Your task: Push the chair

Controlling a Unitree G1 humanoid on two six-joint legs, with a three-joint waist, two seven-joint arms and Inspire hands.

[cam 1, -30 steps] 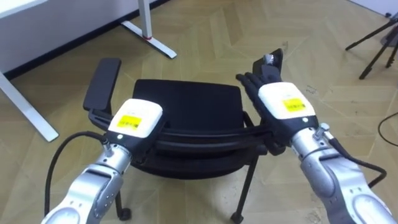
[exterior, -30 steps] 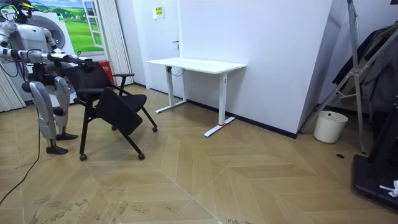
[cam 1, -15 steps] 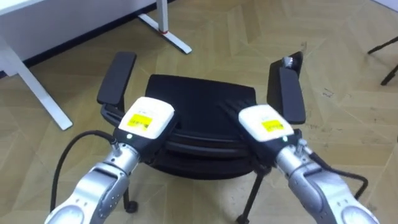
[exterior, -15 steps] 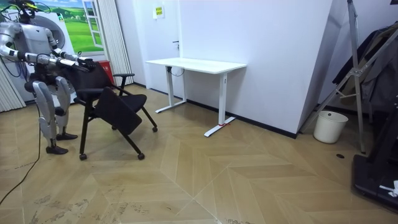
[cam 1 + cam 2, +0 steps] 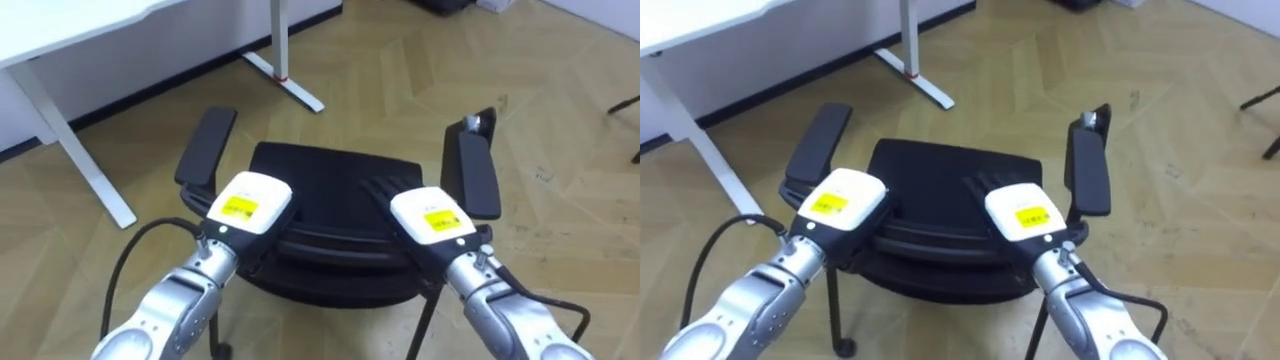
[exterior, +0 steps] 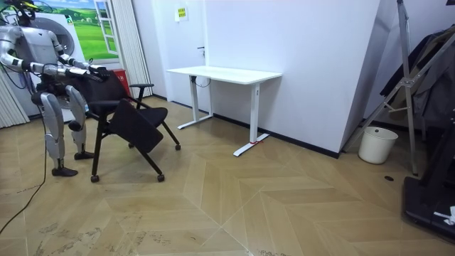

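**Left eye view.** The black chair (image 5: 330, 172) sits at the centre, seen from behind and above. The top of its backrest runs across below the seat. The left hand (image 5: 246, 203) rests on the backrest top at 7 o'clock from the seat. Its white back covers the rest, so I cannot tell whether it grips or only presses. The right hand (image 5: 431, 222) rests on the same edge at 4 o'clock, its dark fingers (image 5: 374, 188) stretched fairly straight over the backrest toward the seat and curled round nothing. The left armrest (image 5: 206, 148) stands at 10 o'clock from the seat and the right armrest (image 5: 477, 175) at 3 o'clock. A white desk (image 5: 70, 38) fills the 10 o'clock corner, one desk foot (image 5: 292, 82) reaching out over the wooden floor (image 5: 400, 80).

**Room view.** The robot stands at 9 o'clock, behind the chair (image 6: 126, 117), both arms held out level to the backrest top. The desk (image 6: 225, 73) stands against the wall at 1 o'clock from the chair. A white bin (image 6: 377, 144) sits well apart at 3 o'clock.

**Right eye view.** Both hands lie on the backrest, left hand (image 5: 837, 205) and right hand (image 5: 1025, 218), with the seat (image 5: 940, 170) beyond them.
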